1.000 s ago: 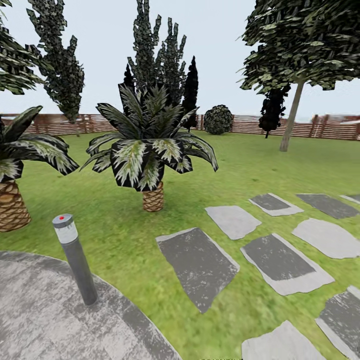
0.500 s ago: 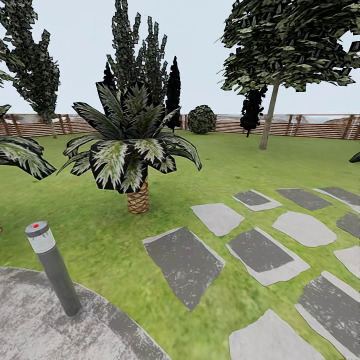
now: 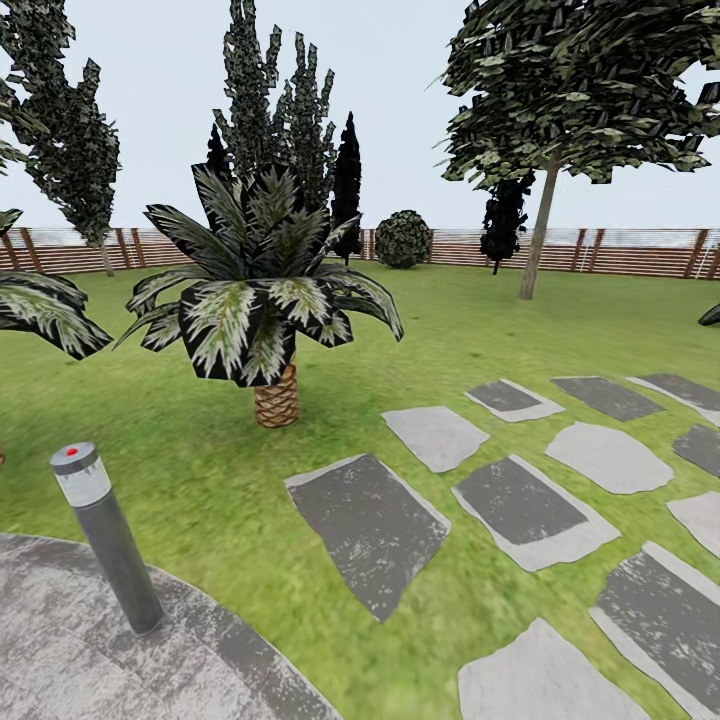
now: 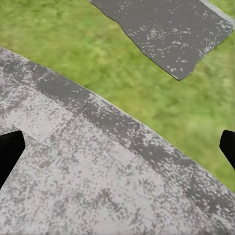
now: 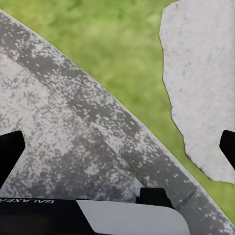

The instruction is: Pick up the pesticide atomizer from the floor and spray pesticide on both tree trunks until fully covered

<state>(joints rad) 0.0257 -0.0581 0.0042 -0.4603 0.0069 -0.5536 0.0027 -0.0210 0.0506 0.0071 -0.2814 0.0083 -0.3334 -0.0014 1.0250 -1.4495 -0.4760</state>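
Observation:
One broadleaf tree (image 3: 585, 90) stands far off at the back right of the lawn, its thin grey-brown tree trunk (image 3: 538, 235) rising in front of the fence. The pesticide atomizer is out of view. My left gripper (image 4: 117, 149) hangs open over speckled grey paving (image 4: 98, 186) beside grass, its black fingertips (image 4: 10, 152) far apart with nothing between them. My right gripper (image 5: 117, 149) is open too, over the same kind of paving edge, with a pale stepping stone (image 5: 200, 83) beyond.
A short palm (image 3: 265, 300) stands mid-lawn. A grey bollard lamp (image 3: 105, 535) with a red dot rises from the round paved patch (image 3: 60, 650). Flat stepping stones (image 3: 370, 525) run off to the right. A slatted wooden fence (image 3: 620, 250) closes the back.
The head camera swung to the right between one second and half a second ago, sliding the whole scene leftward. Since then the picture has stayed still.

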